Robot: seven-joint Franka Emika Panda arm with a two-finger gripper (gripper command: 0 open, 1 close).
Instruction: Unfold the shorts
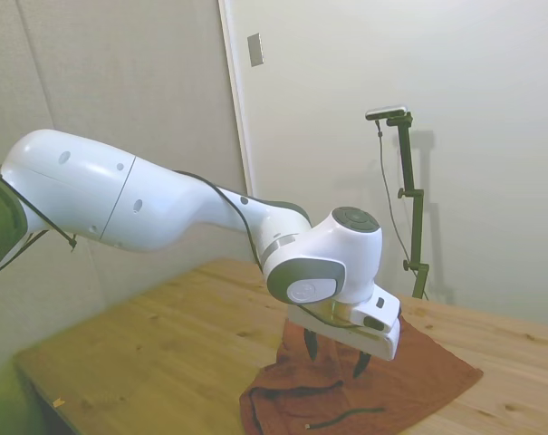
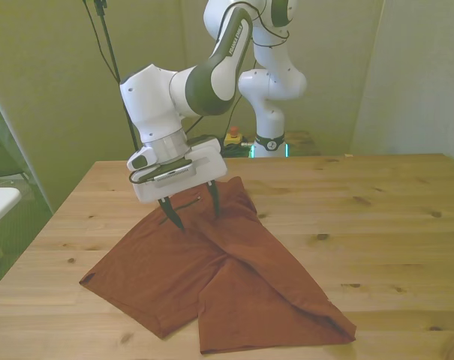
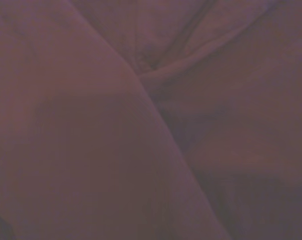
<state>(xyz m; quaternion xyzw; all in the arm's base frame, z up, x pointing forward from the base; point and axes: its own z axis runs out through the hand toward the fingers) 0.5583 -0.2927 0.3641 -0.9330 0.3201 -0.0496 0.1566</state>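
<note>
Rust-brown shorts (image 2: 234,285) spread flat on the wooden table (image 2: 377,217), both legs lying open toward the near table edge, waistband at the far side under the claw (image 2: 195,210). Claw spread wide, two dark fingers (image 2: 172,212) pointing down onto the cloth near the waistband, tips touching or just above the fabric; cannot tell which. Nothing pinched between the fingers. Thin dark drawstring (image 1: 346,417) lying on the waistband part of the shorts (image 1: 418,367), just beside the claw (image 1: 337,355) in the side view. One leg corner, at the front view's right, with a small folded-up ridge along its hem. White arm (image 2: 204,82) bent above the shorts, wrist tilted. From the wrist camera only dim reddish cloth (image 3: 91,150) with soft creases meeting near the middle, out of focus.
</note>
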